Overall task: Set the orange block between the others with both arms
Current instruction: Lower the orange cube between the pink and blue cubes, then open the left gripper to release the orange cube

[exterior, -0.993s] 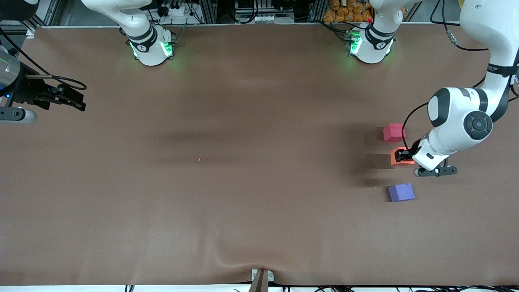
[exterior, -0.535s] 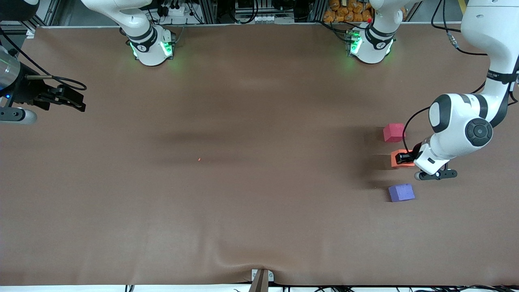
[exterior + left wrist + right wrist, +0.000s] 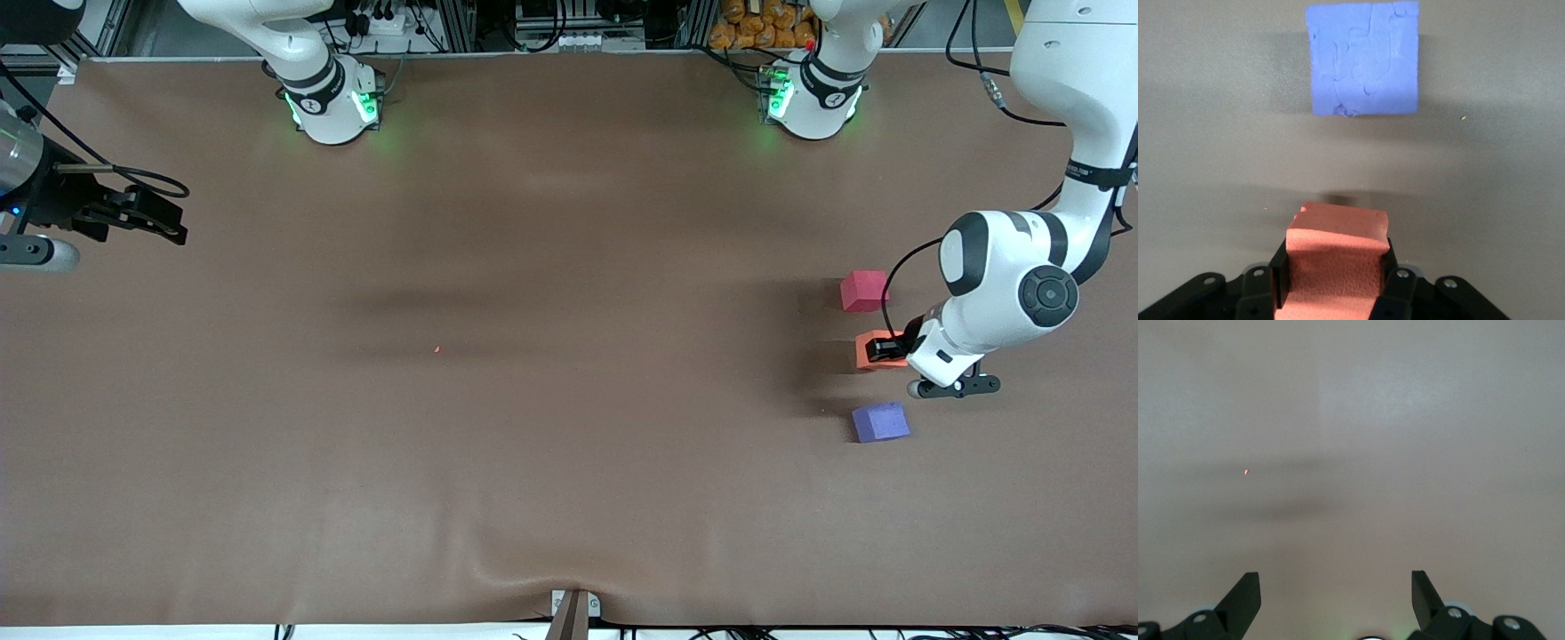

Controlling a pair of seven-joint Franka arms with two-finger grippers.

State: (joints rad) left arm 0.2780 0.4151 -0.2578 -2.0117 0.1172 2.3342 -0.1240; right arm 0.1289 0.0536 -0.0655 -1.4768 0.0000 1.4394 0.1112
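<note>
1. Orange block sits clamped between the left gripper fingers, which press into its two sides hard enough to dent the foam; in the front view the orange block shows at the gripper's tip, between the other two cubes.
2. Over the last second the block and gripper have slid slightly toward the front camera, away from the red-pink cube and closer to the purple-blue cube, and seem to have dropped lower. The grip has not loosened in that time.
3. In the left wrist view the purple-blue cube lies straight ahead of the held block, with bare table between them.
4. I cannot tell whether the block's underside already touches the table; its shadow lies close beneath it.
5. My reading: the block is now fairly centred in the gap, so placement is nearly finished. What remains is settling it down, opening the fingers and lifting clear without nudging either neighbour.
6. Right gripper waits over the right arm's end of the table, fingers spread wide and empty; the right wrist view shows only bare table and a tiny orange speck.
</note>
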